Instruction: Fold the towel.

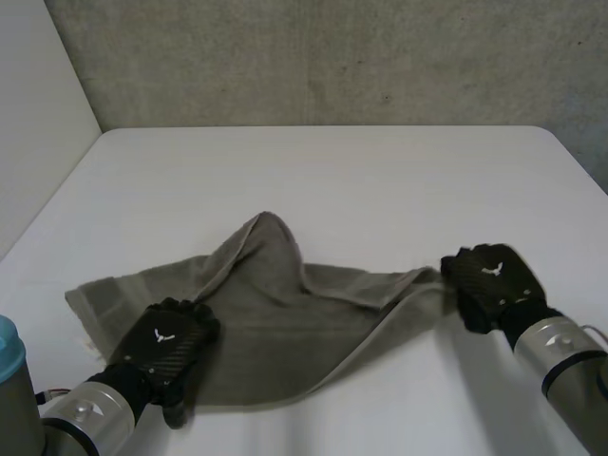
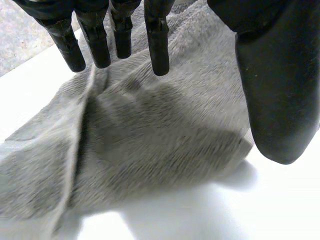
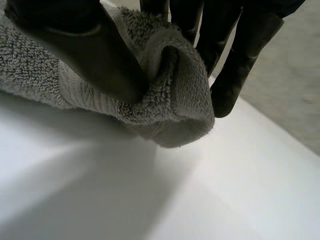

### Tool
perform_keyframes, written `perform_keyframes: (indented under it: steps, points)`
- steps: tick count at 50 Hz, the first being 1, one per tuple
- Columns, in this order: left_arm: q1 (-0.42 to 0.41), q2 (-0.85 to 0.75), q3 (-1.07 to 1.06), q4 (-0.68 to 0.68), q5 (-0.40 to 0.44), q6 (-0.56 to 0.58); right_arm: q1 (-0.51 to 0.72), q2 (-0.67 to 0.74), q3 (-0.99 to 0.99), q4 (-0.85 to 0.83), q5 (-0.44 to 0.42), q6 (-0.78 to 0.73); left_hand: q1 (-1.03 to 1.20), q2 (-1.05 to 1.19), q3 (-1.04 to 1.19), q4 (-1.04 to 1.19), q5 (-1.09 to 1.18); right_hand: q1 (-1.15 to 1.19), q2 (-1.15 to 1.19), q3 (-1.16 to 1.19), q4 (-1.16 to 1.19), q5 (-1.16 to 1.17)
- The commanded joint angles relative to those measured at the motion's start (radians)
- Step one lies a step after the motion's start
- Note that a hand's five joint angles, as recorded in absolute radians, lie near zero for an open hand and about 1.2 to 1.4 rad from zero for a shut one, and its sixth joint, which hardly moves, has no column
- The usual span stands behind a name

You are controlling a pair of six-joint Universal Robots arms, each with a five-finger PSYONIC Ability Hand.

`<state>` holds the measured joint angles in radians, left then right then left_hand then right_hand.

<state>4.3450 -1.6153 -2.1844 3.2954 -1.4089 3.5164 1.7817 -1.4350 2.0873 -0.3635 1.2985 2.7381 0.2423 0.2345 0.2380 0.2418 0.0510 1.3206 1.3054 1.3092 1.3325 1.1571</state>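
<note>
A grey-green towel [image 1: 275,313] lies crumpled on the white table [image 1: 332,171], with a raised ridge near its middle. My left hand [image 1: 169,344] hovers over the towel's near left part; in the left wrist view its fingers [image 2: 157,45] hang straight and apart from the thumb [image 2: 277,95] above the towel [image 2: 150,135], holding nothing. My right hand [image 1: 491,282] is at the towel's right corner. In the right wrist view the thumb [image 3: 95,50] presses a folded bit of towel [image 3: 170,100] against the fingers [image 3: 240,55], just above the table.
A wall runs behind the table's far edge. The blue cap of my left arm [image 1: 11,351] stands at the near left. Bare white tabletop [image 1: 380,408] lies in front of the towel and beyond it.
</note>
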Motion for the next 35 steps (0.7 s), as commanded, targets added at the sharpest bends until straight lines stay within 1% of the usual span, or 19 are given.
perform_keyframes:
  steps: [1,6,10,23,25,27,28,29,31,33,35]
  points:
    - [0.022,0.006,0.001,0.006,0.004,-0.002,-0.038,-0.004,-0.016,-0.031,0.039,-0.001,-0.067,-0.059,-0.063,-0.067,-0.05,0.076,0.091,0.087,0.064,0.065]
    - [0.024,-0.003,0.006,0.012,0.004,-0.004,-0.036,-0.002,-0.015,-0.031,0.038,-0.001,-0.058,-0.05,-0.054,-0.058,-0.041,0.076,0.091,0.087,0.064,0.065]
    - [0.022,-0.034,0.003,0.056,0.001,-0.002,-0.03,-0.002,-0.009,-0.031,0.035,-0.001,-0.011,-0.004,-0.007,-0.011,0.005,0.076,0.091,0.087,0.064,0.065]
    - [0.024,-0.095,0.012,0.078,-0.005,0.001,-0.024,-0.001,-0.001,-0.031,0.024,-0.003,-0.002,0.005,0.002,-0.002,0.014,0.076,0.091,0.087,0.064,0.065]
    - [0.024,-0.106,0.015,0.087,-0.004,0.001,-0.024,-0.001,0.002,-0.031,0.022,-0.006,0.027,0.035,0.031,0.027,0.044,0.076,0.091,0.087,0.064,0.065]
    - [0.022,-0.142,0.023,0.115,-0.002,0.001,-0.024,-0.001,0.002,-0.031,0.021,-0.006,0.138,0.146,0.142,0.138,0.155,0.076,0.091,0.087,0.064,0.065]
    - [0.022,-0.143,0.023,0.115,-0.002,0.001,-0.025,-0.001,0.004,-0.031,0.021,-0.006,0.139,0.146,0.143,0.139,0.155,0.076,0.091,0.087,0.064,0.065]
    - [0.018,-0.156,0.028,0.124,-0.002,0.003,-0.025,-0.001,0.005,-0.032,0.021,-0.006,0.202,0.21,0.207,0.203,0.219,0.076,0.091,0.087,0.064,0.065]
    - [0.018,-0.156,0.028,0.124,-0.002,0.003,-0.024,0.001,0.007,-0.034,0.021,-0.006,0.203,0.211,0.207,0.204,0.22,0.076,0.091,0.087,0.064,0.065]
    - [0.016,-0.184,0.047,0.127,0.001,0.001,-0.024,0.002,0.008,-0.034,0.021,-0.006,0.341,0.348,0.345,0.341,0.357,0.076,0.091,0.087,0.064,0.065]
    - [0.015,-0.189,0.052,0.127,0.001,-0.001,-0.024,0.002,0.008,-0.034,0.021,-0.008,0.37,0.378,0.374,0.371,0.387,0.076,0.091,0.087,0.064,0.065]
